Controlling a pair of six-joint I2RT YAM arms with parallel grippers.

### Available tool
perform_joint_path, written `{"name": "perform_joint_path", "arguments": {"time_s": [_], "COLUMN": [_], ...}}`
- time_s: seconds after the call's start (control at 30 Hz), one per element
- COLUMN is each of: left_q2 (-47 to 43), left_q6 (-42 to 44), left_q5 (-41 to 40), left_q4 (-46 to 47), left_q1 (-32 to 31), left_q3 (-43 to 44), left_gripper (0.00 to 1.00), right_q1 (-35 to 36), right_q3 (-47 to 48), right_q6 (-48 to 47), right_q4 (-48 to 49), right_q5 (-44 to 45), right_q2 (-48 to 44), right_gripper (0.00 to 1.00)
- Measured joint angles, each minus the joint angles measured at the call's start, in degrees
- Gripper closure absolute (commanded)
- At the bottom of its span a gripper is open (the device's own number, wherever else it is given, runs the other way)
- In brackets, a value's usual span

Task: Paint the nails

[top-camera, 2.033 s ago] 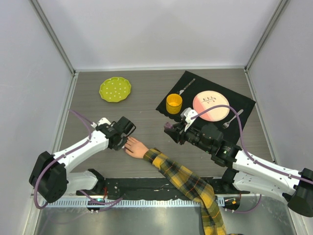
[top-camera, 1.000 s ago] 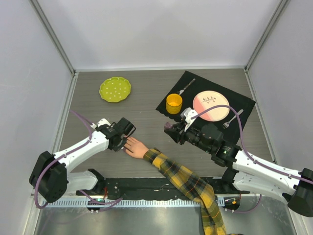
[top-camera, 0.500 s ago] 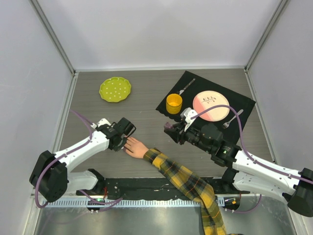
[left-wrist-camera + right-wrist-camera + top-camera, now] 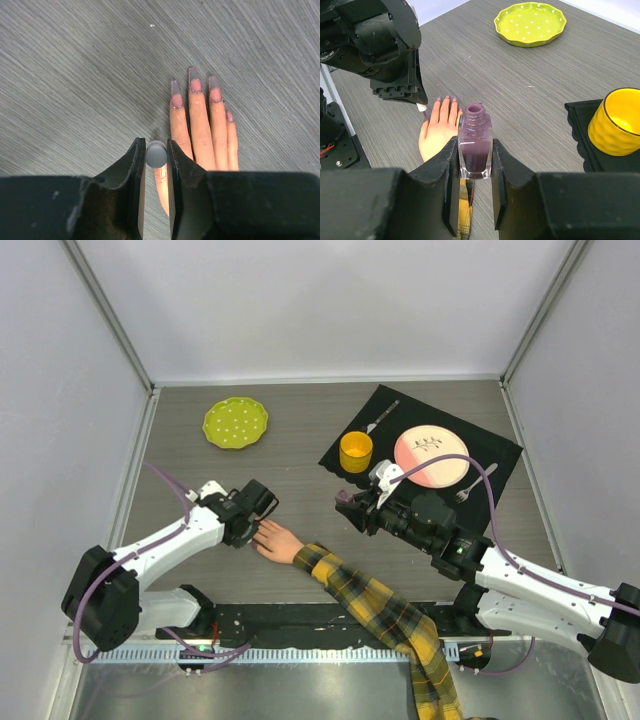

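My left fingers [image 4: 134,165] pinch a grey brush cap [image 4: 156,155] over the hand [image 4: 202,145], near its nails [image 4: 195,80]. My right fingers [image 4: 451,165] clamp the open polish bottle [image 4: 475,145].

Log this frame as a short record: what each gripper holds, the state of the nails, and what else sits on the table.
left gripper: shut on grey-capped brush, over the thumb side of the mannequin hand
right gripper: shut on polish bottle, purple, cap off
nails: the four fingers' nails look purplish; thumb nail hidden
sleeve: yellow-and-black plaid
other items: green dotted plate; yellow cup and pink plate on black mat
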Motion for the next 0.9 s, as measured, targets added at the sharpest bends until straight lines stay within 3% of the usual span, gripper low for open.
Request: {"name": "perform_joint_path", "arguments": {"time_s": [0.47, 0.9], "left_q2": [1.4, -2.3], "left_q6": [0.1, -1.2], "left_q5": [-1.1, -2.2], "left_q4": [0.2, -5.6], "left_q1": [0.8, 1.8], "left_q3": [2.3, 2.5], "left_gripper": [1.0, 1.0], "right_q1": [0.0, 0.0], "right_q3": [0.0, 0.0], "right_q6": [0.0, 0.0], "right_q4": [0.0, 0.0], "right_q5": [0.0, 0.0], "right_q2": [0.0, 0.0], "right_gripper": [0.99, 0.99]}}
